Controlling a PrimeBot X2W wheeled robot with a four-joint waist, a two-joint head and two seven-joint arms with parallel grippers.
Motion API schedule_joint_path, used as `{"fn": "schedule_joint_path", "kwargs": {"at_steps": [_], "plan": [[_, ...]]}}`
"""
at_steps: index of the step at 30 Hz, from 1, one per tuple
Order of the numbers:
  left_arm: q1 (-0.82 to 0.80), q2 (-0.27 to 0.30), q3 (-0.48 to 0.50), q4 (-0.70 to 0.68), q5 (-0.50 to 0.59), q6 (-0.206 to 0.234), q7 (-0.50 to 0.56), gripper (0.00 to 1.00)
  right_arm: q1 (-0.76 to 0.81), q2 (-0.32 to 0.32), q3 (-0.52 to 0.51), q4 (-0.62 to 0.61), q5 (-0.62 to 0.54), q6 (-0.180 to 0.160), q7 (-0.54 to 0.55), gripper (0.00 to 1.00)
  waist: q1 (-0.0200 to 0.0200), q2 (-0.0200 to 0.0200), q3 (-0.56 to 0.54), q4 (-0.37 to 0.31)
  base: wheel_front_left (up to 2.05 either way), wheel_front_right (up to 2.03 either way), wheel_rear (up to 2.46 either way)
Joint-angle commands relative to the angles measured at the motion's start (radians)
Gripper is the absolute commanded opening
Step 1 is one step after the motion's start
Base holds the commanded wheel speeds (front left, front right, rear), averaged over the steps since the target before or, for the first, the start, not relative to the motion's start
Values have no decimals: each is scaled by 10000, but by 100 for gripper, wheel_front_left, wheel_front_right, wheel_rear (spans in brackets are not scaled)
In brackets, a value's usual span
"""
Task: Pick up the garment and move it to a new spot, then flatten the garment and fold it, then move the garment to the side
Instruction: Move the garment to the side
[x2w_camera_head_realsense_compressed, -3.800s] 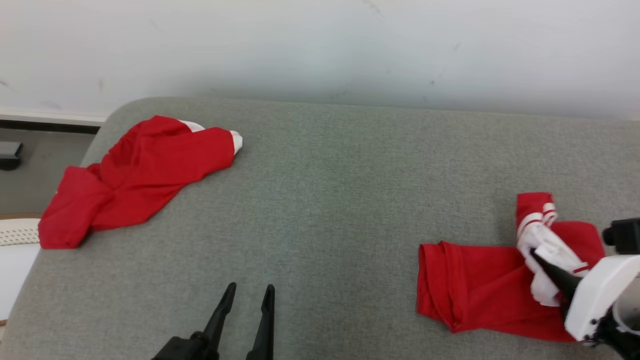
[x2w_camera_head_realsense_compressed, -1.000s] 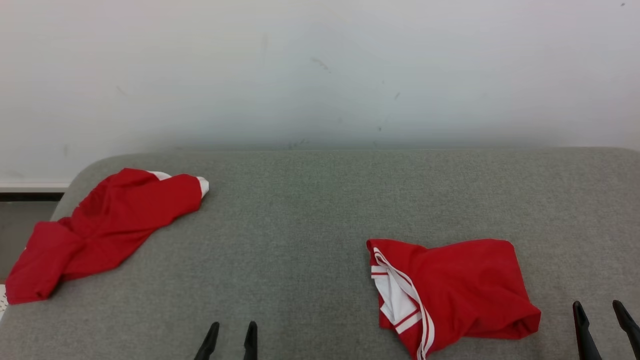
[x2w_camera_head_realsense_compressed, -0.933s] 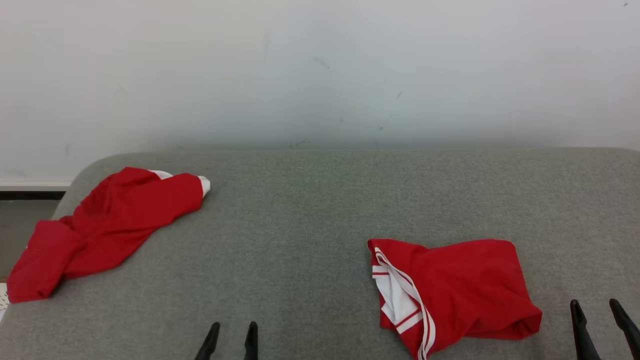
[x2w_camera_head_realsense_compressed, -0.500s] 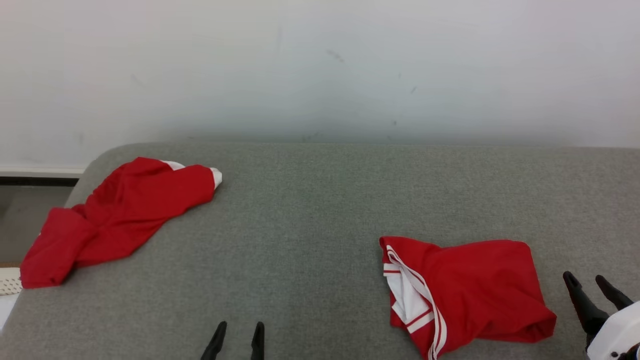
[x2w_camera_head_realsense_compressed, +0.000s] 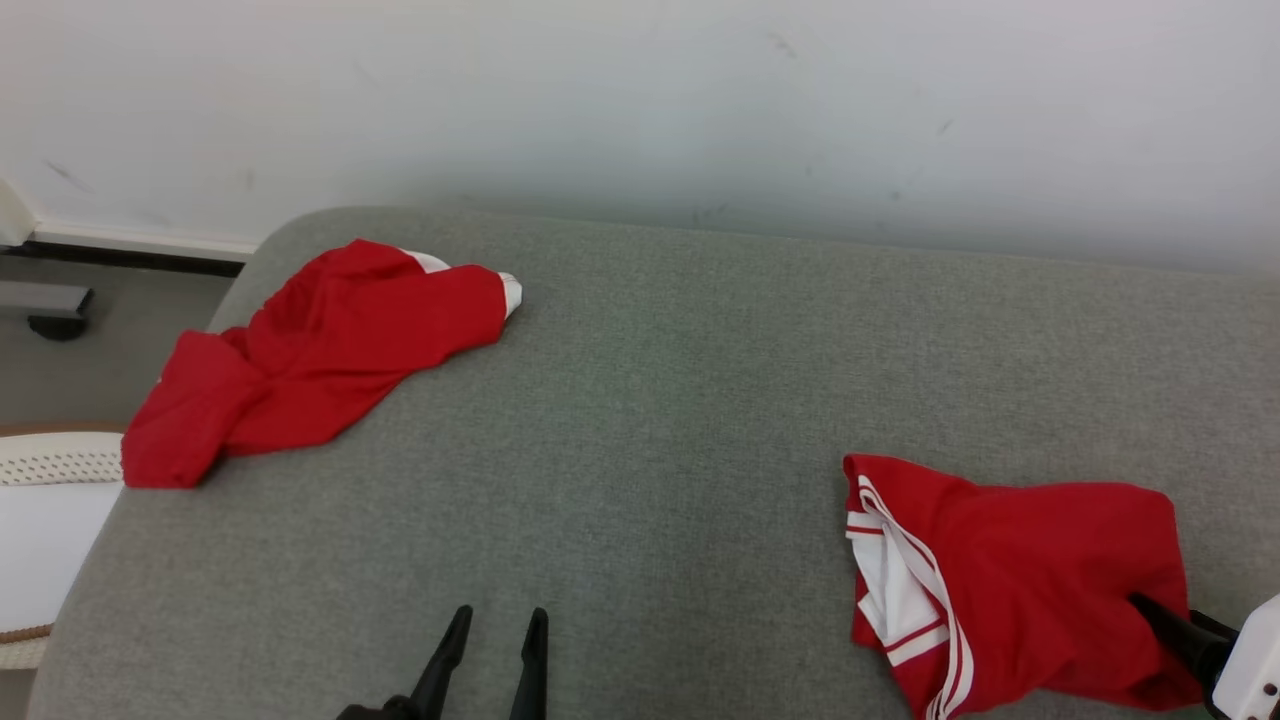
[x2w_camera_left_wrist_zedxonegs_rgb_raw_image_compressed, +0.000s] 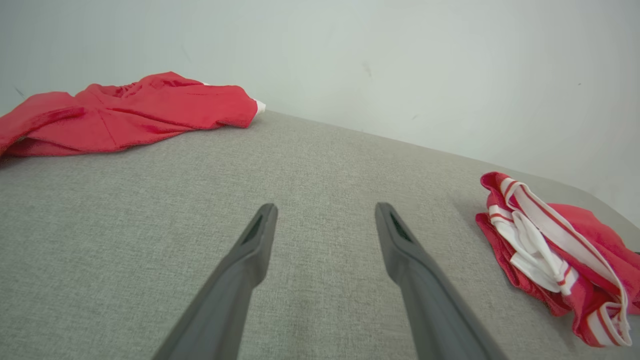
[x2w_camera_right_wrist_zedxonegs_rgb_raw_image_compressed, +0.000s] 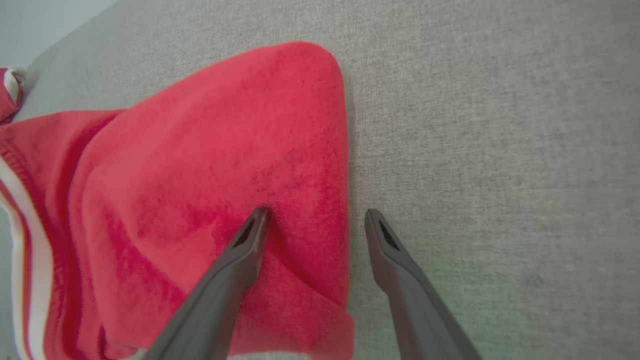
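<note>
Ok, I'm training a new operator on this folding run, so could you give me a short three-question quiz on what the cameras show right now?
1. True or false: the right gripper is shut on the crumpled red garment with white striped trim.
2. How many red garments lie on the grey fabric surface? A one, B two, C three.
3. Fill in: the other red garment, loosely heaped, lies towards the surface's far ____ corner.

Key
1. False: its jaws are open, astride the garment's edge, one finger over the fabric and one over the surface.
2. B.
3. Left.
</note>
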Motion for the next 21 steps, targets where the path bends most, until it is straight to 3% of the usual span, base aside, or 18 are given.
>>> {"fn": "schedule_joint_path", "kwargs": {"at_steps": [1, 7, 8, 9, 15, 21], "plan": [[-137, 34, -11, -28, -29, 27, -4, 100, 35, 56, -47, 99, 162, -22, 63, 100, -1, 0, 173, 178, 0, 0, 0], [-321, 34, -72, -77, -83, 89, -4, 100, -158, 414, 51, 473, 499, -22, 99, 100, -1, 0, 489, 379, 0, 0, 0], [-343, 34, -79, -94, -99, 111, -4, 100, -200, 453, 110, 432, 547, -22, 88, 43, -1, 0, 540, 380, 0, 0, 0], [-367, 34, -73, -110, -107, 122, -4, 100, -257, 495, 102, 401, 639, -22, 49, 0, -1, 0, 583, 365, 0, 0, 0], [-495, 34, -107, -146, -203, 184, -4, 100, -546, 234, 399, 76, 724, -21, -74, 0, -1, 0, 755, -69, 0, 0, 0], [-618, 34, -50, -143, -82, 147, -4, 100, -928, 7, 657, -134, 626, -21, -468, 0, -1, 0, 855, -1135, 0, 0, 0]]}}
